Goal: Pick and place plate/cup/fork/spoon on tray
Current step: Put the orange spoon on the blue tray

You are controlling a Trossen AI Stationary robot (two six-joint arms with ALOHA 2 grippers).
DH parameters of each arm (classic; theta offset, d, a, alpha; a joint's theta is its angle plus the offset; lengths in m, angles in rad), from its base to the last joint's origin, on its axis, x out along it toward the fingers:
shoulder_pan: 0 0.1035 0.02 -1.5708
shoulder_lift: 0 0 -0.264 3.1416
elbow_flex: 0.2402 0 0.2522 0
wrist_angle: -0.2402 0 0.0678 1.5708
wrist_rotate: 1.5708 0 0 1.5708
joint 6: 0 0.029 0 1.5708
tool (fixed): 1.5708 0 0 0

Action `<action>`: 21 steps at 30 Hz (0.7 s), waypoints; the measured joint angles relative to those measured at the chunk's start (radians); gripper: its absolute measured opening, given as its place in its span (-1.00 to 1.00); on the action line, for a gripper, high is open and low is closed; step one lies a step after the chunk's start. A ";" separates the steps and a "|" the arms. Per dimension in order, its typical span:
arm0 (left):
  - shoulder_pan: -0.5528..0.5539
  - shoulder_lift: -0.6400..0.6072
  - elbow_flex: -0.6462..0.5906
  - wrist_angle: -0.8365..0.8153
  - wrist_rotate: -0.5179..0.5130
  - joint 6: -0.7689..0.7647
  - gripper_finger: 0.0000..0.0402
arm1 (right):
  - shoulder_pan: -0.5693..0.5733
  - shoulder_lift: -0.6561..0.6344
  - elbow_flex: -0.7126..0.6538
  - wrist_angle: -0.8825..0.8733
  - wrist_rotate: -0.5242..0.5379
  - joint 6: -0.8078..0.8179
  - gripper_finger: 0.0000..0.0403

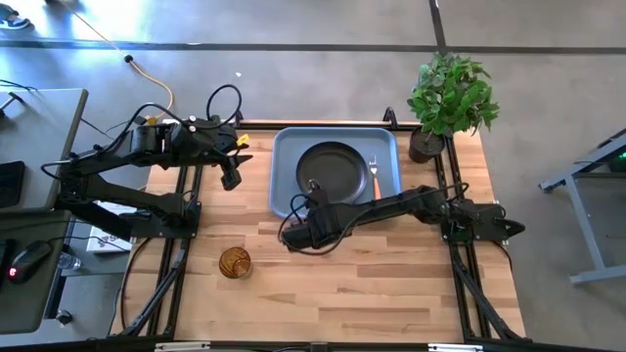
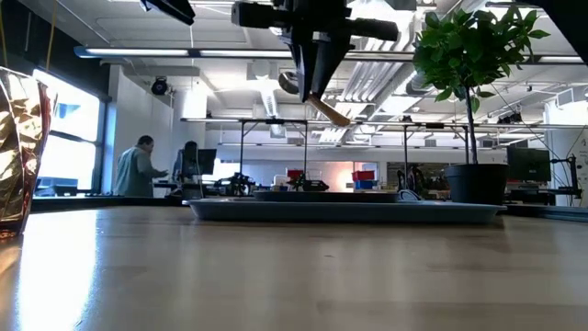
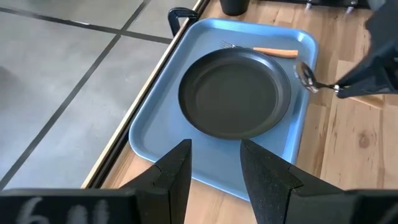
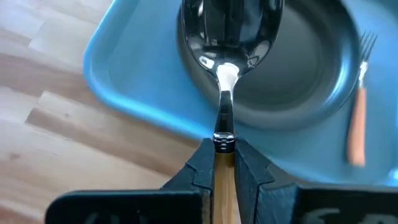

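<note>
The light blue tray (image 1: 284, 161) lies at the table's far middle. On it are the dark plate (image 1: 333, 168) and, to the plate's right, the orange-handled fork (image 1: 373, 168). My right gripper (image 1: 315, 198) is at the tray's near edge, shut on the spoon (image 4: 229, 37), whose shiny bowl hangs over the plate's near rim (image 4: 292, 118). The amber cup (image 1: 235, 262) stands on the bare table at the near left. It also shows at the left edge of the low view (image 2: 20, 152). My left gripper (image 3: 214, 149) is open and empty, raised left of the tray. My right gripper pinches the spoon's handle (image 4: 224, 155) between its two fingers, just behind the neck. The fingers slant down toward the far side, and the spoon lies across them, sticking out on both sides. The spoon is lifted clear, its bowl (image 3: 305, 74) above the plate and tray.
A potted plant (image 1: 448, 98) stands at the table's far right corner, beside the tray. Bare wood lies near and right of the cup. People (image 2: 142, 165) stand in the room beyond the table.
</note>
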 joint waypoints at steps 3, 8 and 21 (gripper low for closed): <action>0.000 0.000 0.000 0.000 -0.002 0.000 -0.37 | -0.022 0.000 0.000 -0.001 0.025 -0.062 -0.94; 0.000 0.000 0.000 0.000 -0.003 0.000 -0.37 | -0.069 0.000 0.000 -0.001 0.036 -0.193 -0.94; 0.000 0.000 0.000 -0.001 -0.114 0.001 -0.37 | -0.208 -0.083 -0.222 0.000 0.007 -0.453 -0.94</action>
